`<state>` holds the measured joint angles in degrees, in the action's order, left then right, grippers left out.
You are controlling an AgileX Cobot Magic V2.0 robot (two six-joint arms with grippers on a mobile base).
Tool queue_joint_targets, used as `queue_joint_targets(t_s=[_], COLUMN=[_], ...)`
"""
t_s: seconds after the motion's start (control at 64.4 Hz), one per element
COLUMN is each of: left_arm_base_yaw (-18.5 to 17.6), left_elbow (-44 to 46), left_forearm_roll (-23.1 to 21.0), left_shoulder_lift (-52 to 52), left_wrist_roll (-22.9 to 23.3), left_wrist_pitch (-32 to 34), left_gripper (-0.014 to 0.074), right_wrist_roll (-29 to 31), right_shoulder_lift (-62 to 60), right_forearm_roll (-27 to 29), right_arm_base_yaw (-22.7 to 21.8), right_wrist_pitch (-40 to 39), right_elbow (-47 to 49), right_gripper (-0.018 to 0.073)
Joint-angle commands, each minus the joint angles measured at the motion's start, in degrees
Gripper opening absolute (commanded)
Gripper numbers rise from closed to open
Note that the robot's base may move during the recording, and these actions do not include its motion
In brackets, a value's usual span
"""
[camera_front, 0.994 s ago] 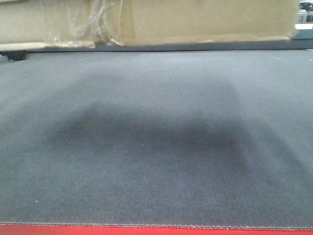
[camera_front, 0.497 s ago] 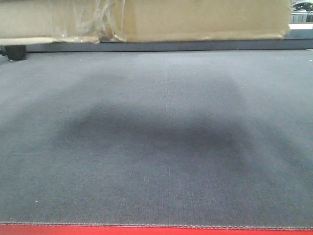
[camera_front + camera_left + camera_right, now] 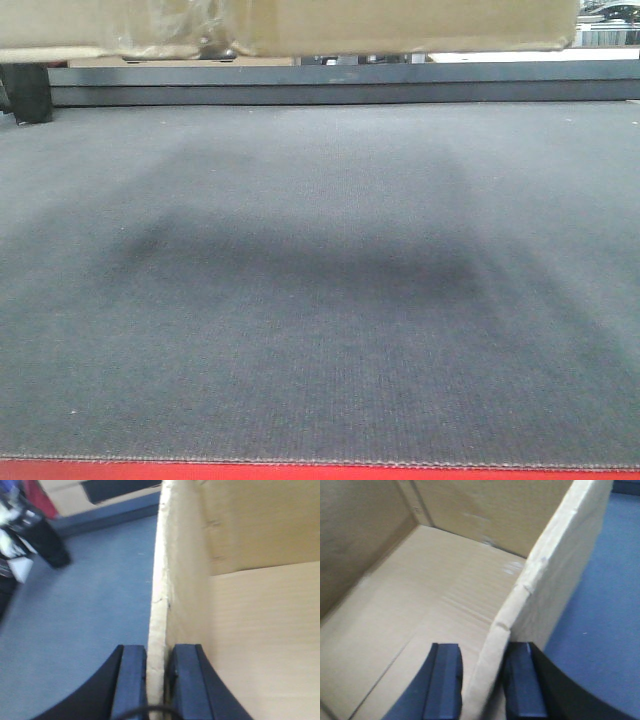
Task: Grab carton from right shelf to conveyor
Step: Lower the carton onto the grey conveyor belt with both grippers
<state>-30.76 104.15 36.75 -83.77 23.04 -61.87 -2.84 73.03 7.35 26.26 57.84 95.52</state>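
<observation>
The conveyor (image 3: 320,300) fills the front view: a wide dark grey belt, with a strip of red frame (image 3: 320,472) along the near edge and a dark rail (image 3: 350,85) across the far side. The carton (image 3: 400,25) hangs at the top of that view. Its underside is clear of the belt, the far rail shows beneath it, and a broad shadow lies on the belt below. Crinkled clear tape (image 3: 180,25) marks its lower left edge.

This looks like the carrying step, near its end: the box is over the conveyor but not yet set down. The next move probably calls for both arms to lower together and keep the bottom level until it rests flat. Only then should they let go.

The left jaws are narrowed onto the carton's left wall, one pad outside and one inside, pinching the cardboard. The right jaws straddle the right wall the same way and are closed tight on it.
</observation>
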Motion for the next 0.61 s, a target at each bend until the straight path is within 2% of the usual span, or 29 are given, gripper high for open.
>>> queue_joint_targets(t_s=[0.0, 0.124, 0.264, 0.373, 0.59], left_arm_base_yaw=[0.7, 4.6, 10.6, 13.1, 13.5], left_elbow=[1.7, 1.7, 1.7, 1.7, 1.7], left_forearm_roll=[-6.1, -17.9, -27.2, -28.9, -28.2], left_shoulder_lift=[-0.1, -0.6, -2.6, -4.9, -10.2], left_wrist_roll=[0.0, -0.5, -3.8, -5.1, -6.6], left_wrist_pitch=[1.3, 2.3, 3.4, 3.4, 5.0], left_gripper=[-0.0008, -0.0008, -0.0008, -0.0008, -0.0008], right_wrist_roll=[-0.3, -1.3, -1.3, -1.3, -1.3], right_shoulder_lift=[4.3, 10.2, 15.0, 18.4, 23.9], right_forearm_roll=[-0.9, -3.1, -3.6, -3.9, -4.3], right_arm_base_yaw=[-0.2, -1.9, -4.0, -5.6, -7.7], right_wrist_pitch=[-0.2, 2.1, 2.1, 2.1, 1.3], right_elbow=[5.4, 10.4, 11.7, 11.7, 11.7], right_gripper=[-0.0067, -0.0067, -0.0067, -0.0067, -0.0067])
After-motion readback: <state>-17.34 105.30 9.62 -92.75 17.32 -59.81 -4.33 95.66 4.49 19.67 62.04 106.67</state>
